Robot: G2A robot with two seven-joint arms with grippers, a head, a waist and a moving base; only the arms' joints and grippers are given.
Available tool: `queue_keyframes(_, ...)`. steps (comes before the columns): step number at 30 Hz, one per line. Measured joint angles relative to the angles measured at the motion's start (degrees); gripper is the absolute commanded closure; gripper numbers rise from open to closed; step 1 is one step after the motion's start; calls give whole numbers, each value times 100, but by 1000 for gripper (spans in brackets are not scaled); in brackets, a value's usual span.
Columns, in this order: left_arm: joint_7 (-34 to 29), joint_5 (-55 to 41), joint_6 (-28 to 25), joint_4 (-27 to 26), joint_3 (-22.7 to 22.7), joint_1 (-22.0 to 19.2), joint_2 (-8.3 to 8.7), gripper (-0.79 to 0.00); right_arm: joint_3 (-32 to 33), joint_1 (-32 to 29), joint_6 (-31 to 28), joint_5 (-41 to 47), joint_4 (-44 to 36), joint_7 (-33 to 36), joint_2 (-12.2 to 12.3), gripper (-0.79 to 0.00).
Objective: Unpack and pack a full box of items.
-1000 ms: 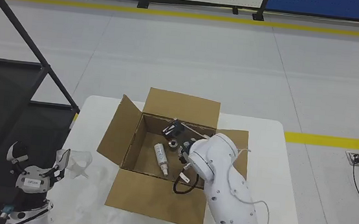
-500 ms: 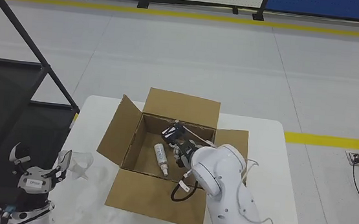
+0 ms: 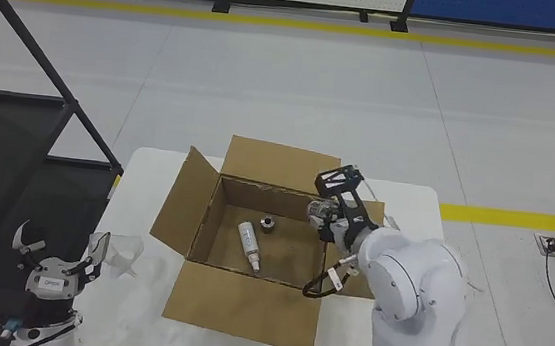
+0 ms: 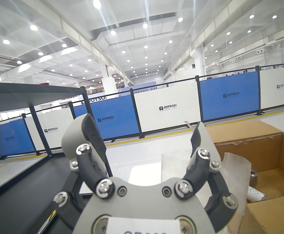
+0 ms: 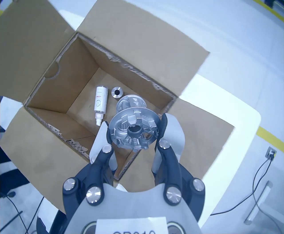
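Right gripper (image 5: 134, 133): clamped on the metal part (image 5: 133, 127). One of its fingers (image 5: 172, 133) sits on each side of the part's wide flange, pressing the rim and not the hub.
Metal part: a cast, slotted piece whose narrower neck points away from the wrist. It hangs over the box's corner by the right flap, off the box floor.
Grip: the part looks heavy and hard, so a hold on a rounded rim could slip or twist. A steady squeeze and no sudden wrist turns seem wise.
Step in hand: probably carrying the part out of the box (image 5: 124, 37) to unpack it.
Doing it well: the part should pass above the box wall and flap, then go to bare table (image 3: 410, 201) to the right of the box. It should be lowered until it rests before the fingers part.
Left in the box: a white bottle (image 5: 101, 100) lies flat, with a small metal ring (image 5: 117, 92) just beside its base end. Both are apart from the lifted part.
Right arm: in the top view it rises from the near right side. The wrist is bent over the box's far right corner, and the gripper points down and in toward the box.
Left gripper (image 4: 144, 125): fingers spread apart, empty.
Left arm: low at the table's near left edge, well apart from the box. The gripper points forward and somewhat upward, beside a clear plastic sheet (image 3: 125, 249) and near a black rack (image 3: 19, 148).
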Motion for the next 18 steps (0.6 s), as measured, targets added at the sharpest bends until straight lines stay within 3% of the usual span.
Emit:
queue_keyframes(4, 21, -24, -7, 18, 5, 14, 0, -785, 474, -88, 515, -361, -380, 7, 62, 0)
queue_keyframes(8, 22, -17, 0, 21, 29, 18, -1, -785, 872, 26, 1006, -756, -219, 31, 114, 0)
queue_keyframes(18, -25, 70, 56, -49, 71, 44, 1, -785, 1638, 776, 1501, -1530, 1497, 187, 273, 0)
